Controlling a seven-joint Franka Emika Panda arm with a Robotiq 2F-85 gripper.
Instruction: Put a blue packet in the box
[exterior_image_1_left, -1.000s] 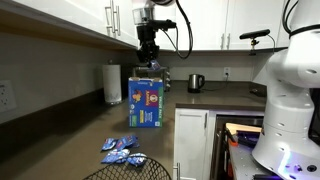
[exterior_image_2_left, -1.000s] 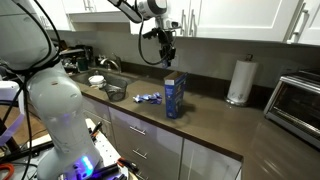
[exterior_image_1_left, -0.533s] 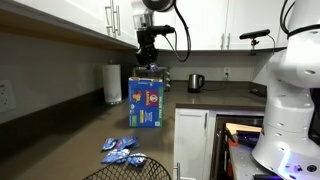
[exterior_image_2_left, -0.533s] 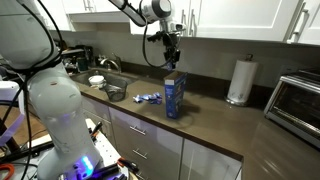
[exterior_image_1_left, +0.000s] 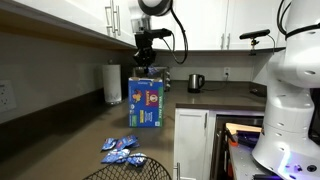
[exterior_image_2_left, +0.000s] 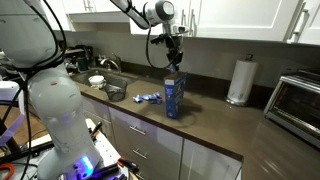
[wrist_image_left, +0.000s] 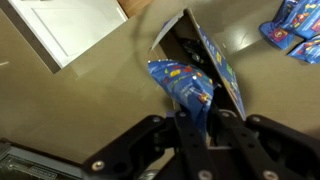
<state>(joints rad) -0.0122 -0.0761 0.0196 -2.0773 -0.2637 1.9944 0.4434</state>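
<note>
Wrist view: my gripper (wrist_image_left: 197, 122) is letting go of the blue packet (wrist_image_left: 183, 88), which hangs just ahead of my fingers over the open mouth of the box (wrist_image_left: 222, 70). My judgement: finish releasing the packet over the slot. Beyond lie spare packets (wrist_image_left: 296, 22).

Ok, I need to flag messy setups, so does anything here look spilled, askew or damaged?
Only the loose packets: they lie in a jumbled, overlapping heap on the counter. The box stands upright, top open, and the claw is letting go of a blue packet above it. No visible damage.
</note>
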